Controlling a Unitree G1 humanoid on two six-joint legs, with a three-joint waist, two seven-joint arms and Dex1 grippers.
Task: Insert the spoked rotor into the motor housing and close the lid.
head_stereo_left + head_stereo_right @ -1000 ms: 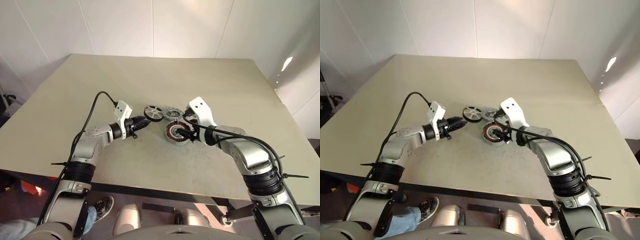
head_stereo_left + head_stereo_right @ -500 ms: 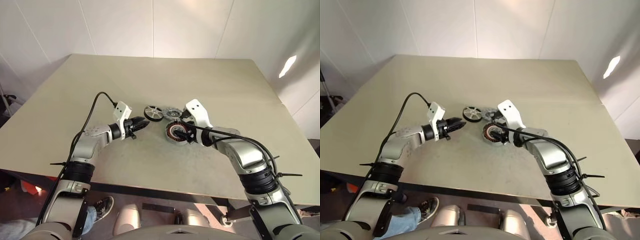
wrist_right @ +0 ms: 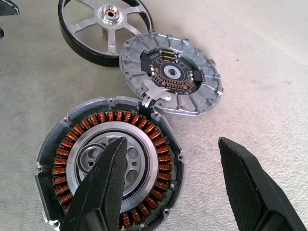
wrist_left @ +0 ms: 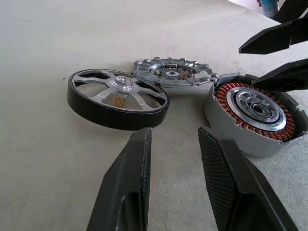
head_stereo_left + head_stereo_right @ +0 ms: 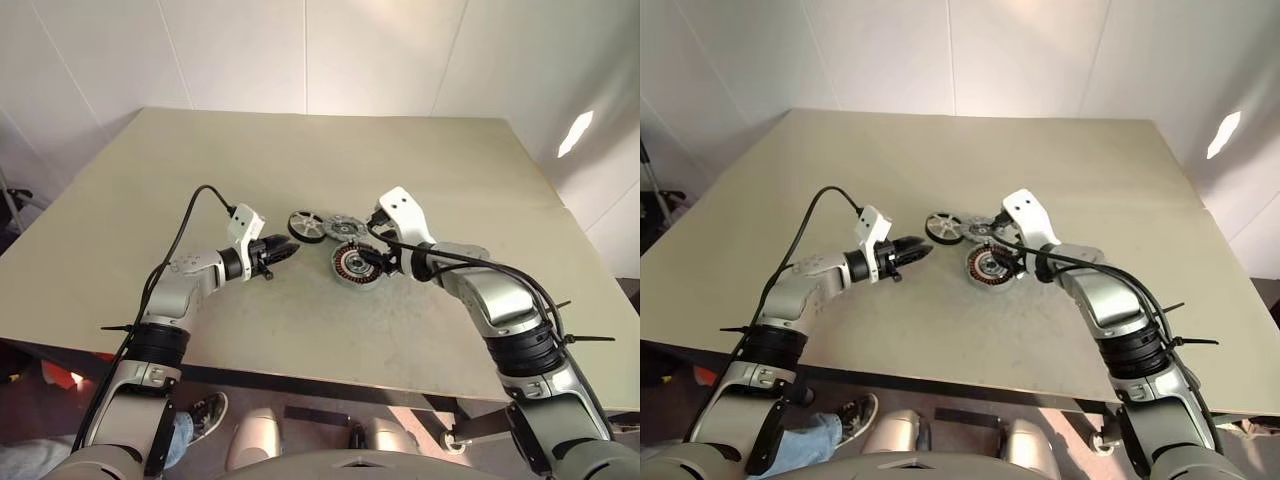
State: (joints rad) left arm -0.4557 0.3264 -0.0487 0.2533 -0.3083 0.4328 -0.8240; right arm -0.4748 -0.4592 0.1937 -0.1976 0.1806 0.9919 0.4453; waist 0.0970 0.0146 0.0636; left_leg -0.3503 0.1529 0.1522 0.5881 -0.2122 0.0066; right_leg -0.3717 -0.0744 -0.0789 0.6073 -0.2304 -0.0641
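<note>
The wide beige counter (image 5: pixel 420 160) fills the middle of my head view, its three parts clustered near the frame's centre. Largest of them is the round silver-grey metal motor housing (image 5: pixel 352 264), with its ring of copper-red windings around a pale hub, lying open-side up just right of centre. At its upper left sits the black-rimmed spoked rotor (image 5: pixel 306 225) with silver spokes, resting flat on the counter. Between them, at the housing's upper edge, lies the flat grey metal lid (image 5: pixel 343 226) with cut-out openings, touching or overlapping the housing's rim and close beside the rotor. My right pincer (image 5: pixel 375 263) hangs over the housing's right side, fingers spread wide and empty. My left pincer (image 5: pixel 285 251), left of centre, points at the rotor with a narrow gap, holding nothing.
</note>
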